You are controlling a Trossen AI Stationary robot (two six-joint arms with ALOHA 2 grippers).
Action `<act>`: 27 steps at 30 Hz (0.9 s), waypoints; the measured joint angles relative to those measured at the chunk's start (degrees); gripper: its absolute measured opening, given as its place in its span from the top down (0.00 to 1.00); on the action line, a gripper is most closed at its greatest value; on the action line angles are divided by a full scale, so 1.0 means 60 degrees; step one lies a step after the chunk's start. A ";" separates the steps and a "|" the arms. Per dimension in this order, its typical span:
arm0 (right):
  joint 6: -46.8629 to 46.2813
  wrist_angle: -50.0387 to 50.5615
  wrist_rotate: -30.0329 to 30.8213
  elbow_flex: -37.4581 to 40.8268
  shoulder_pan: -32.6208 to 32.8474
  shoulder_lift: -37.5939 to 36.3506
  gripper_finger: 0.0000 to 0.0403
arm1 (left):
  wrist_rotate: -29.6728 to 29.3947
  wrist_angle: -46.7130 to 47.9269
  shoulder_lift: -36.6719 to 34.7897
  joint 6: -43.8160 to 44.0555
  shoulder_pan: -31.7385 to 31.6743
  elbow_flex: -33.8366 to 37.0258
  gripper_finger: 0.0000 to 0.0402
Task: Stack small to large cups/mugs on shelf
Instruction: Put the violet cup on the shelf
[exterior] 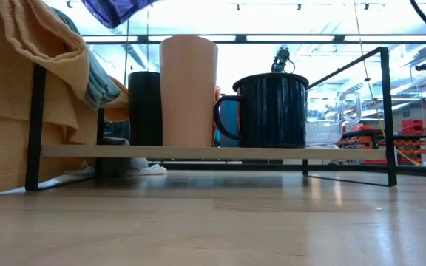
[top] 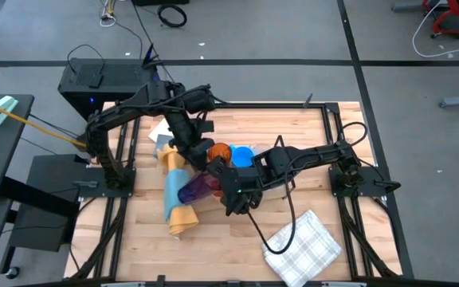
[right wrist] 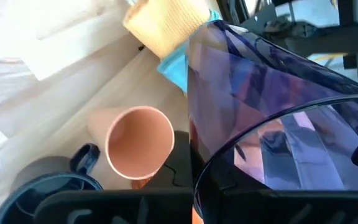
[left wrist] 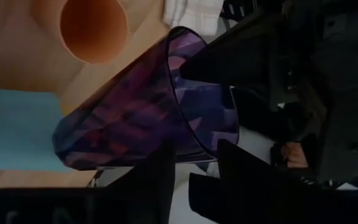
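On the shelf (exterior: pixel 198 151), seen across the middle of the low view, stand a black cup (exterior: pixel 145 108), a tall peach cup (exterior: pixel 188 90) just right of it, and a dark handled mug (exterior: pixel 272 109) further right, its handle turned toward the peach cup. Behind them a blue cup (top: pixel 241 155) and an amber cup (top: pixel 218 151) show at the centre of the high view. A yellow-and-blue cloth (top: pixel 175 195) lies left of centre on the worktop (top: pixel 237 247), partly draped against the shelf's left end. A checked towel (top: pixel 303 245) lies at lower right, well apart.

My left gripper (top: pixel 205 166) reaches in from the upper left, arm bent over the shelf; its fingers (left wrist: pixel 157 180) straddle the rim wall of the purple tumbler (top: pixel 196 188), which is held tilted in the air above the shelf's left end. My right gripper (top: pixel 231 191) extends from the right, fully closed on the tumbler's rim wall, one finger inside the mouth.
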State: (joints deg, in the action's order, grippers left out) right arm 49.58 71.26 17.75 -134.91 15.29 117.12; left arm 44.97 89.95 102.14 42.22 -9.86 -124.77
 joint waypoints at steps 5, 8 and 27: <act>0.0299 -0.0007 -0.0157 0.0000 0.0236 -0.0018 0.99 | -0.0007 -0.0064 0.0012 -0.0068 0.0538 0.0000 0.70; 0.0398 -0.0017 -0.0182 0.0000 0.0309 -0.0018 0.99 | -0.0028 -0.0084 0.0016 -0.0023 0.0775 0.0000 0.70; -0.1918 0.0785 -0.0948 0.0687 0.1741 -0.0092 0.99 | -0.0967 0.0047 0.0159 0.0444 0.2462 0.0022 0.70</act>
State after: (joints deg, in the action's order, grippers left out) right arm 38.07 75.97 12.06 -130.79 25.74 116.57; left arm 39.17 90.23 103.10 44.88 4.91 -124.64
